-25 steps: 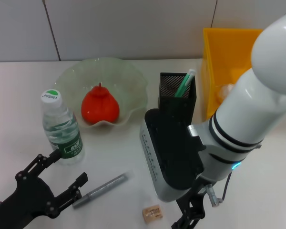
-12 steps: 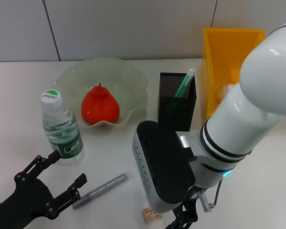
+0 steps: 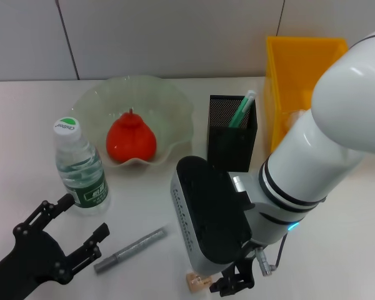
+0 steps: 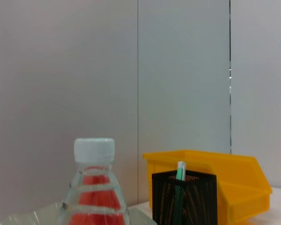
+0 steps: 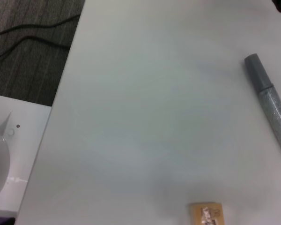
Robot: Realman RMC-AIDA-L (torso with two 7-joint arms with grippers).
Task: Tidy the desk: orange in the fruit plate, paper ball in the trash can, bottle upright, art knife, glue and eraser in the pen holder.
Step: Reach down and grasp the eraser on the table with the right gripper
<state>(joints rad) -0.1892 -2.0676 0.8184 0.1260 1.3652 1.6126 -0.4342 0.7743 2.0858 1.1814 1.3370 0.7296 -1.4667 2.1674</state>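
The orange (image 3: 131,140) lies in the glass fruit plate (image 3: 169,106). The bottle (image 3: 81,167) stands upright left of it, and fills the near left wrist view as bottle (image 4: 94,187). My left gripper (image 3: 74,226) is open just in front of the bottle, holding nothing. The grey art knife (image 3: 130,250) lies on the table; the eraser (image 3: 195,282) is half hidden under my right gripper (image 3: 233,282). The right wrist view shows the eraser (image 5: 206,213) and art knife (image 5: 273,112). A green-white glue stick (image 3: 242,110) stands in the black pen holder (image 3: 232,134).
The yellow trash can (image 3: 303,69) stands at the back right with a pale lump, the paper ball (image 3: 296,119), inside. My bulky right arm (image 3: 300,169) covers the table's right front. The table edge and floor (image 5: 33,42) lie well away from the eraser.
My right arm has swung left and lower, so its gripper now covers part of the eraser. My left gripper has drawn back slightly from the bottle.
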